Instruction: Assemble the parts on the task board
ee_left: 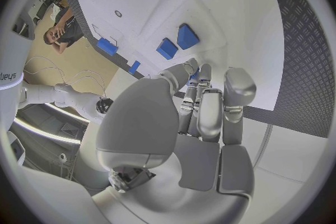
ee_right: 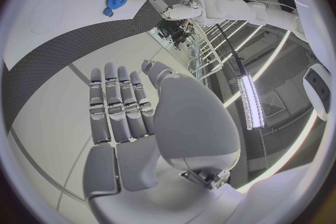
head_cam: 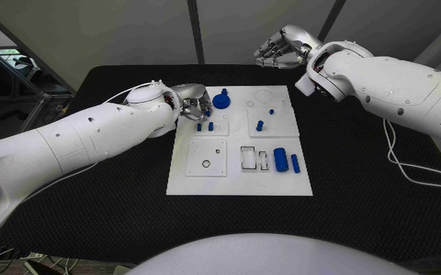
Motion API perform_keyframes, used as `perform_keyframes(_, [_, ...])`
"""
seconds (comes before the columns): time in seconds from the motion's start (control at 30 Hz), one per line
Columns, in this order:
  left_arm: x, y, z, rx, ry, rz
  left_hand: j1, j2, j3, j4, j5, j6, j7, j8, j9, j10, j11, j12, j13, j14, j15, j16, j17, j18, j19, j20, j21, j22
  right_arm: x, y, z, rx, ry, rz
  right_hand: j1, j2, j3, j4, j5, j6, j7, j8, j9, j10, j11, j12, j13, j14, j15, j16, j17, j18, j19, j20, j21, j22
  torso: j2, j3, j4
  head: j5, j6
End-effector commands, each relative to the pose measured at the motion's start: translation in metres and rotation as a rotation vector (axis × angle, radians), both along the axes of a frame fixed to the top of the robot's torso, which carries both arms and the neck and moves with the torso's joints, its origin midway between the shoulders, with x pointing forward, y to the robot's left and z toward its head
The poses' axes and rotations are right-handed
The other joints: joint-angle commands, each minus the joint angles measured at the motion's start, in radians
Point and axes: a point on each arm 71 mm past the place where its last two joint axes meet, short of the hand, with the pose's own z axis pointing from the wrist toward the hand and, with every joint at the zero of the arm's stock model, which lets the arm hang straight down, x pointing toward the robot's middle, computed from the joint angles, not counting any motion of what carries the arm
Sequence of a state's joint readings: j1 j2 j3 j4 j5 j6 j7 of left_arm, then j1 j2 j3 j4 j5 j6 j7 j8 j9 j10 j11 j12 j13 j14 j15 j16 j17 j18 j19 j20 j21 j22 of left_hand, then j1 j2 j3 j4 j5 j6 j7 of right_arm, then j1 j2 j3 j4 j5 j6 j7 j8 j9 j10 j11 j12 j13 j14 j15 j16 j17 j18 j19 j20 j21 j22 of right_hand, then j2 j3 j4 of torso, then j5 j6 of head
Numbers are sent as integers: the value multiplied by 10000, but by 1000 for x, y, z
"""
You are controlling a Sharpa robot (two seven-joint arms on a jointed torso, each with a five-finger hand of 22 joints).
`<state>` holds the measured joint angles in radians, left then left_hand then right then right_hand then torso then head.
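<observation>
Your task board lies flat in the middle of the black worktop, its long side running away from the robot. On its far half sits a blue gear, with two short blue pegs just nearer than it and two more blue pegs on the raised square to the right. On the near right, a fat blue cylinder and a thinner blue pin lie side by side, just beside the rectangular slots.

Your left hand is at the board's left edge, close to the gear and the two pegs beside it. In the left wrist view its fingers are curled in together over the board, tips near the blue pegs — you cannot tell whether they pinch anything or touch a part.

Your right hand is raised beyond the far right corner of the board, well apart from every part. In the right wrist view its fingers are stretched out side by side, released and holding nothing — the gear shows far off past them.
</observation>
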<state>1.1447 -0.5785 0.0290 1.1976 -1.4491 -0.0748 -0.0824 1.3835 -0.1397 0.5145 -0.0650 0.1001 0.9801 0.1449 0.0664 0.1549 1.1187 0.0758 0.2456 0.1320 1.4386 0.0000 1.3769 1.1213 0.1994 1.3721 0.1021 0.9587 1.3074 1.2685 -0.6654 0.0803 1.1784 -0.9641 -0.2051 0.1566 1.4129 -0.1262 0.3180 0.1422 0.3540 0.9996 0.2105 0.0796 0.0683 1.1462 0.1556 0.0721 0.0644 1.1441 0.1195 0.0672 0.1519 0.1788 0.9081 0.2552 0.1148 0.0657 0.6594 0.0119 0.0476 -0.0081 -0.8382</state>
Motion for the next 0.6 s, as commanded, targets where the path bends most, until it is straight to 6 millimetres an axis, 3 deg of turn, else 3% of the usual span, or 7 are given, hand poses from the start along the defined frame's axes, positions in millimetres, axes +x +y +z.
perform_keyframes(0.03, [0, 1, 0, 50, 39, 57, -87, -22, -34, -14, -44, -159, -29, -51, -60, 40, 0, -62, 6, -62, 15, -33, -24, -937, -3, 26, -32, 1228, 0, 0, 0, -91, 89, 59, -62, -104, 85, -20, 37, -67, 72, -88, -8, -134, 12, -23, -15, -167, 43, -30, -47, 59, -16, -10, -88, 3, -2, 3, 7, -1, 2])
perform_keyframes(0.17, [1, 3, 0, 60, 19, 126, -91, -61, -27, -22, -33, -632, -43, -58, -239, 68, 6, -190, 15, -64, 16, -43, -53, -933, -9, 24, -64, 1222, 0, -1, 0, -169, 80, 30, -45, -106, 140, -75, 25, -99, 90, -78, -2, -244, 45, -18, -21, -255, 93, -8, -92, 57, -66, 2, -154, 1, -4, 3, 10, -15, 10])
perform_keyframes(0.27, [1, 6, 1, 65, -13, 199, -79, -93, -39, -28, 5, -1224, -94, -62, -449, 17, 33, -314, 15, -74, 37, -57, -91, -930, -19, 32, -99, 1215, 0, -2, 1, -435, -138, -16, 49, -87, 252, -193, -14, -42, -40, -25, 16, -379, 7, -14, -23, -265, 80, 77, -142, 67, -63, -2, -196, 11, -8, -7, 7, -30, 29])
perform_keyframes(0.37, [1, 10, 1, 73, -48, 281, -56, -114, -88, -21, 19, -2525, -239, -116, -736, 12, 45, -392, 29, -79, 45, -63, -114, -928, -21, 43, -114, 1213, 0, -5, 1, -869, -459, -89, 147, -88, 348, -344, -143, -134, -129, -80, -2, -601, -22, -23, -23, -6, -14, 292, -135, 83, 209, -88, -86, 72, -11, -8, 3, -29, 40])
perform_keyframes(0.43, [1, 14, 1, 75, -79, 345, -50, -126, -125, -6, 20, -3050, -262, -145, -836, -3, 55, -428, 34, -89, 50, -76, -144, -921, -36, 47, -158, 1203, -1, -7, 2, -1207, -676, -142, 213, -95, 374, -472, -269, -196, -213, -111, -7, -684, -77, 11, -18, 394, -172, 549, -60, 85, 622, -229, 126, 159, -11, -1, -1, -17, 68])
perform_keyframes(0.5, [1, 19, 2, 66, -133, 419, -52, -132, -142, 2, 20, -3106, -265, -144, -855, -19, 62, -447, 34, -95, 54, -82, -160, -917, -45, 49, -184, 1197, -2, -10, 3, -1684, -960, -187, 296, -92, 340, -633, -416, -169, -274, -96, 4, -705, -170, 62, -14, 1021, -425, 902, 99, 86, 1183, -443, 449, 299, -17, -2, 4, -27, 74])
perform_keyframes(0.6, [1, 25, 5, -22, -268, 528, -52, -120, -160, 26, 23, -2598, -188, -45, -814, -45, 75, -484, 39, -110, 66, -99, -199, -908, -64, 56, -242, 1184, -4, -12, 3, -2285, -1259, -208, 348, -63, 166, -830, -634, -26, -348, -45, 24, -556, -309, 190, -7, 1837, -678, 1385, 375, 73, 1951, -835, 970, 547, -22, 4, 10, -24, 103])
